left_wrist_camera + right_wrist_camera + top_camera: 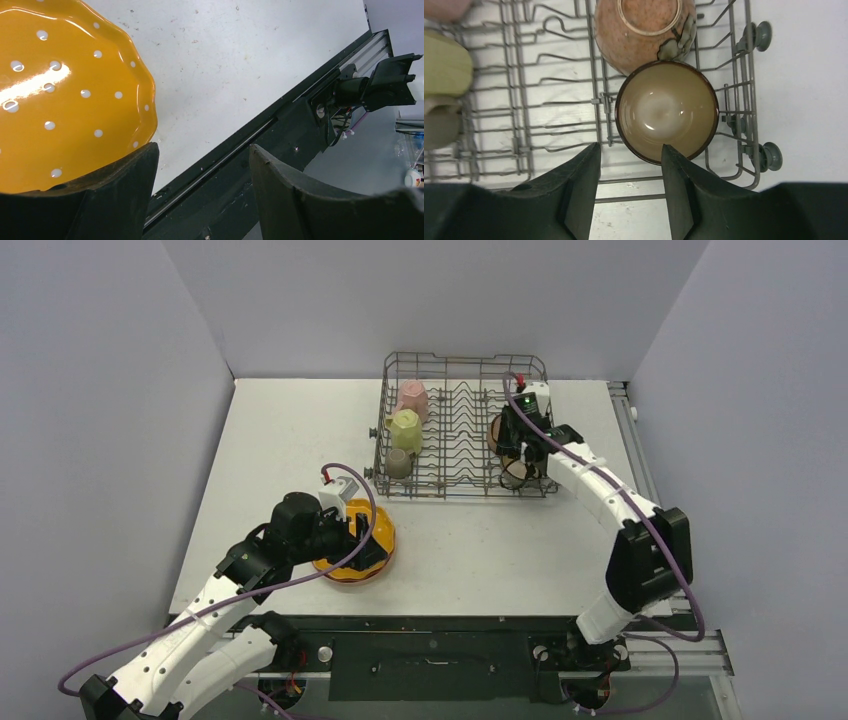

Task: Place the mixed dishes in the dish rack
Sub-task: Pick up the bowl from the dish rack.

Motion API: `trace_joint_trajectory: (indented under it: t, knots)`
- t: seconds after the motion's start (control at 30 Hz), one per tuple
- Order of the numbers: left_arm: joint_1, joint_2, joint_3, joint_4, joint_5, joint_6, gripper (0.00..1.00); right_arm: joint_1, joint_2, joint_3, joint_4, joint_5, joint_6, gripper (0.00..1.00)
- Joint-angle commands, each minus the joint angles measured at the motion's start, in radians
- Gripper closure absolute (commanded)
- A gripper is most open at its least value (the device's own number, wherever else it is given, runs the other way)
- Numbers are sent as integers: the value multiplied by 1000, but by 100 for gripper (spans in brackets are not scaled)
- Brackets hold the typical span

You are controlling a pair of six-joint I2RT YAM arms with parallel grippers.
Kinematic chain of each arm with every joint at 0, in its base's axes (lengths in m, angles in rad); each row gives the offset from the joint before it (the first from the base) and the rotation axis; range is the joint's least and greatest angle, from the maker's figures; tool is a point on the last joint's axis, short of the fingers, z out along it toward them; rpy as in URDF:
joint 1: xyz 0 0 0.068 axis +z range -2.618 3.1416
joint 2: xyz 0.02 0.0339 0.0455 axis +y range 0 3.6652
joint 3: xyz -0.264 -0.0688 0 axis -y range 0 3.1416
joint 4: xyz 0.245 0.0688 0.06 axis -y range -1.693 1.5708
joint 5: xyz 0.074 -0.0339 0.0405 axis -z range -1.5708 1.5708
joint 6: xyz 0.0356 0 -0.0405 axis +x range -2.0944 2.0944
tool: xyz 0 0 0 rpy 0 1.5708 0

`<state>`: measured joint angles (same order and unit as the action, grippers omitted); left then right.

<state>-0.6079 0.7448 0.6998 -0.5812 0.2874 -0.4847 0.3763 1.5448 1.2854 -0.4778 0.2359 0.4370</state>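
1. Two brown bowls sit at the right end of the dish rack (pixel 465 362). The tan-inside bowl (pixel 667 111) faces the wrist camera, and the upturned bowl (pixel 644 30) is just beyond it.
2. Right gripper (pixel 630 150) hovers over the tan-inside bowl, jaws spread, holding nothing. Judgement: its work here is not done, and it should go on to grasp a bowl.
3. Pink mug (pixel 412 397), yellow mug (pixel 405 430) and grey cup (pixel 399 463) stand in a row along the rack's left side. The middle tine rows show free.
4. Orange dotted plate (pixel 384 538) lies flat on the table (pixel 280 440), well short of the rack and near the front edge. A pinkish dish's rim shows beneath it.
5. Left gripper (pixel 202 150) is over the plate, jaws spread, pinching nothing. One finger overlaps the rim and the other is off the plate. Contact cannot be told.
6. Recommended: place one finger inside the scalloped rim and one outside, then close firmly, since glazed ware is likely to slip. Lift, tip the plate upright, and lower it between the free middle tines.
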Motion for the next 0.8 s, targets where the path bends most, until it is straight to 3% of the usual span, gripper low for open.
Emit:
trace_joint_trajectory:
  t: [0.0,0.47,0.6,0.7,0.77]
  knots:
    - [-1,-12,3,23,0,15,37,25,95,102,-148,76,-78,56]
    - [-3,-12,3,23,6,16,36,41,381,219,-151,66,-81,59]
    - [-3,-8,3,22,4,16,36,39,412,259,-156,67,-90,73]
    - [-3,-7,4,21,2,16,36,39,413,286,-175,71,-101,98]
    - [-3,-6,3,21,1,15,36,39,383,285,-174,69,-104,100]
